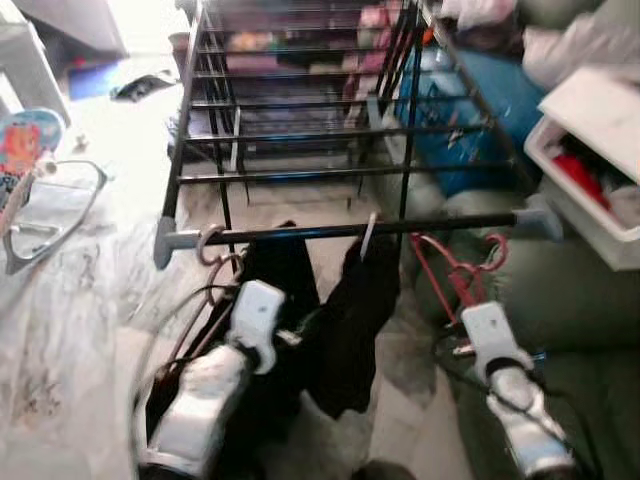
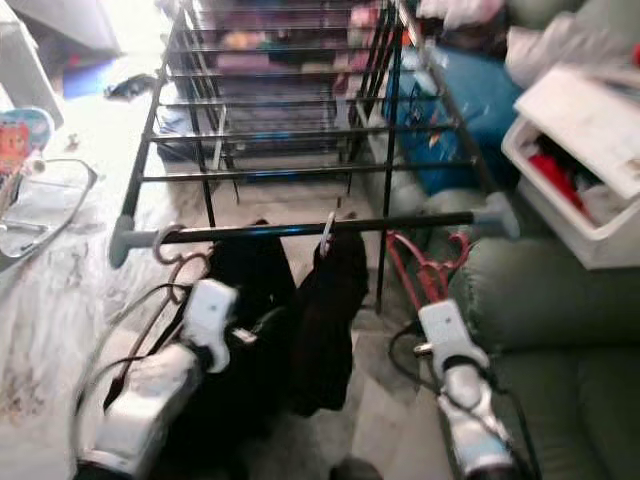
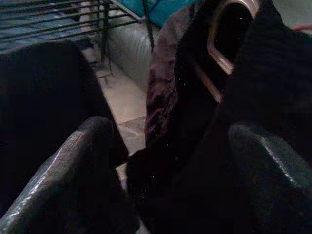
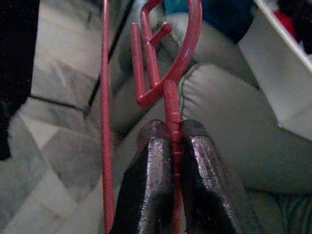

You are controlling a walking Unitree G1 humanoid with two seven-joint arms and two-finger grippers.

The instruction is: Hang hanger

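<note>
Left eye view takes in a black drying rack (image 1: pixel 300 110) that fills the far middle of the room, its nearest rail (image 1: pixel 340 232) running left to right with grey end caps. To the right sits a green sofa (image 1: pixel 560 320), and beyond it a white bin (image 1: pixel 590 215) with red cloth inside. The pale marbled floor (image 1: pixel 70 300) spreads out to the left.

Two dark garments (image 1: pixel 355 320) hang from that near rail, one on a pale hook (image 1: pixel 369 236) near the middle, one further left below a pinkish hook (image 1: pixel 208 243). The left arm reaches up into the dark cloth; in the left wrist view the left claw (image 3: pixel 165 161) has its fingers (image 3: pixel 73 165) spread apart, with black fabric and a pale hanger frame just ahead of it. Whether it grips any of the cloth I cannot tell.

The red hanger (image 1: pixel 455 270) is thin red plastic with a curved hook and a small side peg. It sits right of the garments, below the near rail and in front of the sofa, hook uppermost and not on the rail. The right claw (image 4: pixel 173 146) is clamped together on its neck, just under the hook.
</note>
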